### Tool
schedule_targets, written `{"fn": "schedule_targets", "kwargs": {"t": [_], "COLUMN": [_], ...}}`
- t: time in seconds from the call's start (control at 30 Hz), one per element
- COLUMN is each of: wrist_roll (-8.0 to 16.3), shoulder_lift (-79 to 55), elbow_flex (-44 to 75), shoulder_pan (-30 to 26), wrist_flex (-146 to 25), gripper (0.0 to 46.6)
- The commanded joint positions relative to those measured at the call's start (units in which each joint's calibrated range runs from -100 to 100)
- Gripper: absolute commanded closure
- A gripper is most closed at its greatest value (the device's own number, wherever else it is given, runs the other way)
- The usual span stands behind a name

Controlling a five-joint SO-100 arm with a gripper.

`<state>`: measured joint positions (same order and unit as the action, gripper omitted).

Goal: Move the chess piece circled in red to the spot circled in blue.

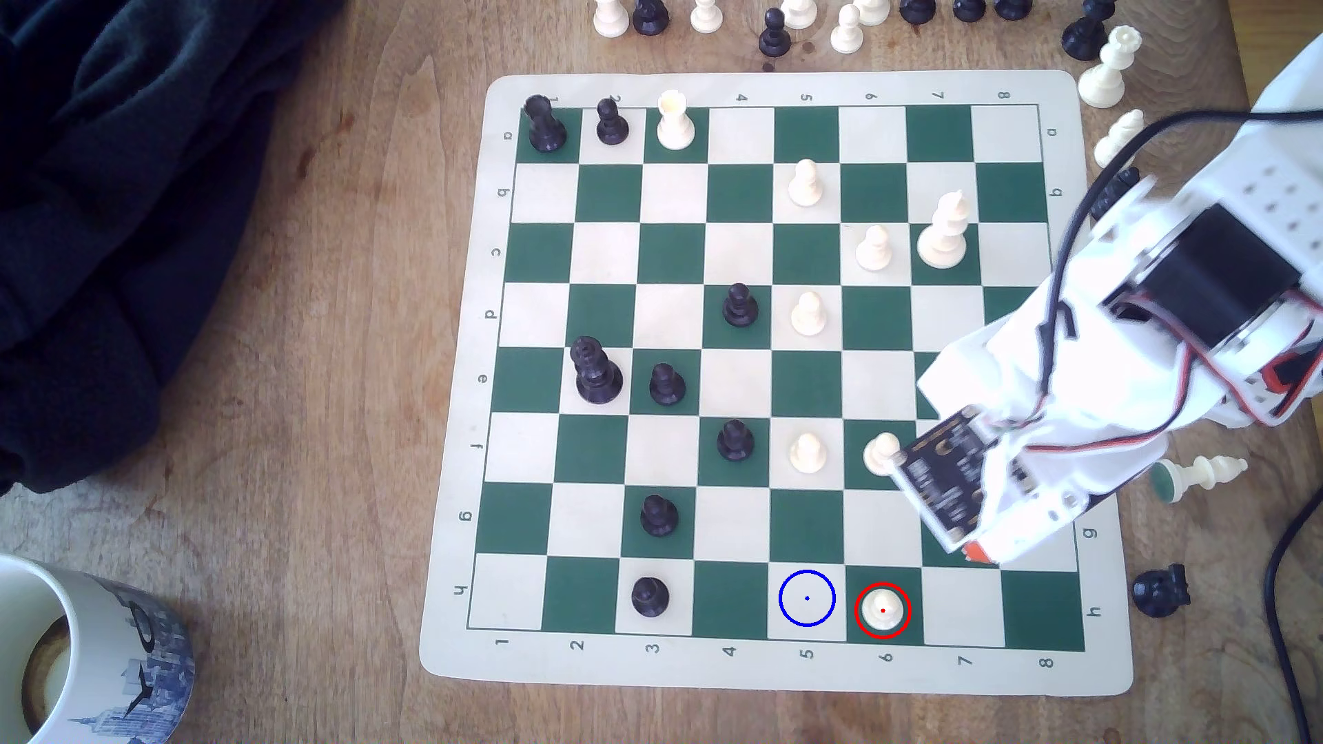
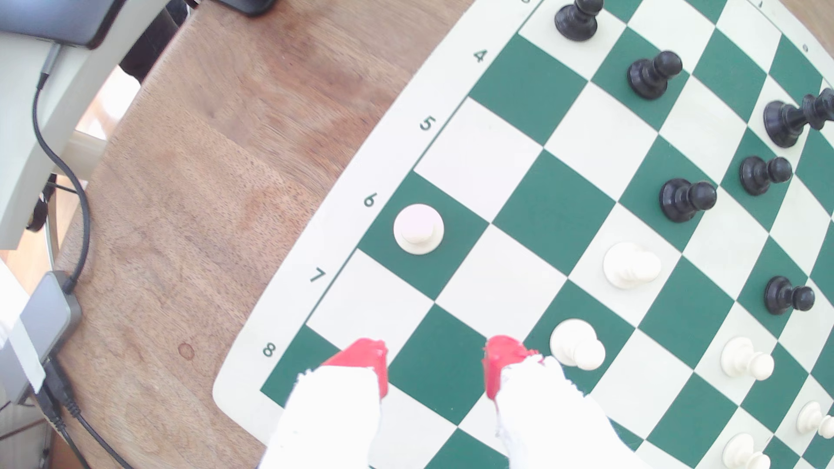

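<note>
Well, in the exterior view the white pawn (image 1: 882, 608) ringed in red stands upright on a green square in the board's (image 1: 744, 676) bottom row, above the printed 6. Just beside it, toward the exterior view's left, the cream square (image 1: 807, 598) bearing the blue circle lies bare, above the 5. The white arm (image 1: 1145, 343) reaches in over the board's right edge, its circuit-board camera hanging above the rows near that pawn, well apart from it. A mug (image 1: 79, 651) sits at the tabletop's (image 1: 322, 358) lower left corner, and dark cloth (image 1: 129, 179) covers the upper left.

Then the wrist view: the gripper (image 2: 435, 367) has its red-tipped fingers (image 2: 363, 356) partly open with nothing between them, poised over the squares by the board's 7 and 8 edge labels. The pawn (image 2: 418, 228) sits untouched on its green square by the 6, clear of both fingers.
</note>
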<state>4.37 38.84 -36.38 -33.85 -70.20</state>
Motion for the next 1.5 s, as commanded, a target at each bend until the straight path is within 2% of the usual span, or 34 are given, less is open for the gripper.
{"fn": "schedule_targets", "kwargs": {"t": [0.0, 0.27, 0.57, 0.63, 0.77, 0.93, 1.47], "wrist_roll": [0.34, 2.05, 2.44, 2.39, 2.44, 2.44, 3.03], "shoulder_lift": [-8.02, -17.53, -25.93, -28.14, -30.35, -32.64, -36.03], "elbow_flex": [6.91, 10.17, 13.35, 14.07, 14.53, 14.89, 15.43], "shoulder_pan": [0.02, -1.39, -0.29, 0.18, 0.18, 0.26, -1.7], "wrist_flex": [-0.15, 5.01, 7.71, 6.97, 7.87, 8.53, 12.05], "gripper": [34.0, 33.1, 32.9, 31.0, 30.9, 33.5, 32.1]}}
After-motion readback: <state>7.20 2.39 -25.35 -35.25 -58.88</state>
